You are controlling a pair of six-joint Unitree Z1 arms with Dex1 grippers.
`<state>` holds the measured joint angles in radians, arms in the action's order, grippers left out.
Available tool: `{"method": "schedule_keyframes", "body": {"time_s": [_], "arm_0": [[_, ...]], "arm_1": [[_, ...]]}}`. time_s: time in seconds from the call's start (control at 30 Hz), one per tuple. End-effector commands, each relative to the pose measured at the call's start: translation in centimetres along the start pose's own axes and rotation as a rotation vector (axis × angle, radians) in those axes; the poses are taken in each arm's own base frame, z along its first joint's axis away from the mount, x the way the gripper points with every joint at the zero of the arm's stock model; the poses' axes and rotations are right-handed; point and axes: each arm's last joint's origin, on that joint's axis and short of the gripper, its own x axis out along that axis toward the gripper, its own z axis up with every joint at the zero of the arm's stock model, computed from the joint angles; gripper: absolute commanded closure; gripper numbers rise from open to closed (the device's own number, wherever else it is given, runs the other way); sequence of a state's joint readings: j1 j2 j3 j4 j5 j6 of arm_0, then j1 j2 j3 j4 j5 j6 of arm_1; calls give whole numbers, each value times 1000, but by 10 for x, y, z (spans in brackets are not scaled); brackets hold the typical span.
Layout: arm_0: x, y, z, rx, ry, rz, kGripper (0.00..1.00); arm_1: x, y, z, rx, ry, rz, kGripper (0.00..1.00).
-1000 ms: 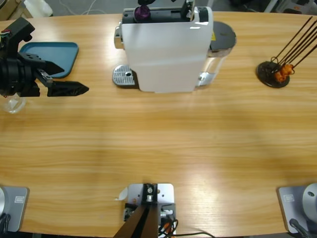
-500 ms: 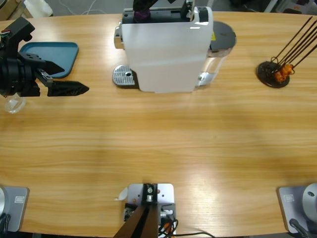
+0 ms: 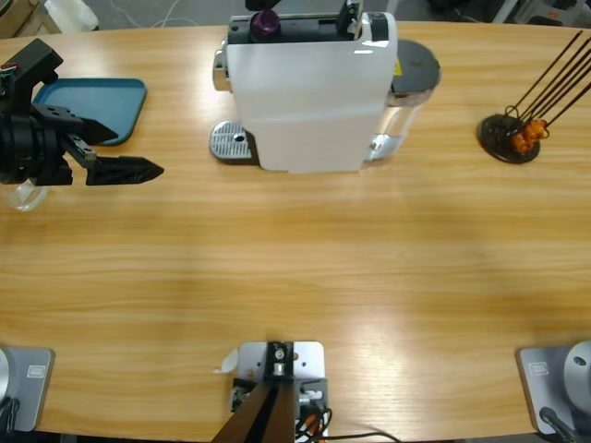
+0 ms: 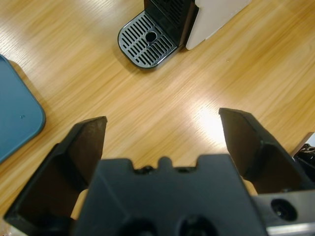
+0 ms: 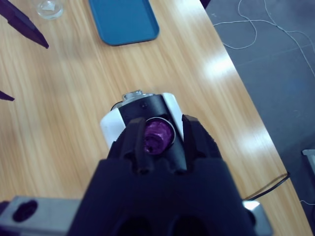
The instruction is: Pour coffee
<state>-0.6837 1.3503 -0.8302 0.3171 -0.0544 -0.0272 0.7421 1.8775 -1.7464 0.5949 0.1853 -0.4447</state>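
Note:
A white coffee machine [image 3: 309, 92] stands at the table's far middle, its slotted drip tray [image 3: 231, 140] empty. My right gripper [image 5: 160, 135] hangs over the machine's top [image 5: 147, 110], shut on a purple capsule [image 5: 156, 137] at the black loading slot; the capsule [image 3: 268, 22] also shows in the high view. My left gripper [image 3: 120, 149] is open and empty at the left edge, pointing toward the drip tray [image 4: 147, 42]. A small clear glass [image 3: 23, 194] stands beside the left arm. No coffee is in view.
A blue tray [image 3: 97, 106] lies at the far left, behind the left gripper. A dark stand with long sticks [image 3: 510, 137] sits at the far right. Bare wooden tabletop [image 3: 305, 268] stretches across the middle and front.
The left gripper has shifted slightly toward the table's near side. The purple capsule on the machine's top shows a little more than half a second ago.

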Motion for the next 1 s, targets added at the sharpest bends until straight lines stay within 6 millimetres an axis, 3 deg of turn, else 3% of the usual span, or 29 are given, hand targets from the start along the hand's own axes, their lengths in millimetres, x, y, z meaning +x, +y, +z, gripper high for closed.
{"method": "schedule_keyframes", "body": {"time_s": [0.03,1.0], "arm_0": [[0,-2,-8,-8,-2,-13,0],[2,-1,-12,-11,9,-13,0]], "arm_1": [[16,9,-12,16,53,30,708],[36,11,-25,52,111,49,711]]}}
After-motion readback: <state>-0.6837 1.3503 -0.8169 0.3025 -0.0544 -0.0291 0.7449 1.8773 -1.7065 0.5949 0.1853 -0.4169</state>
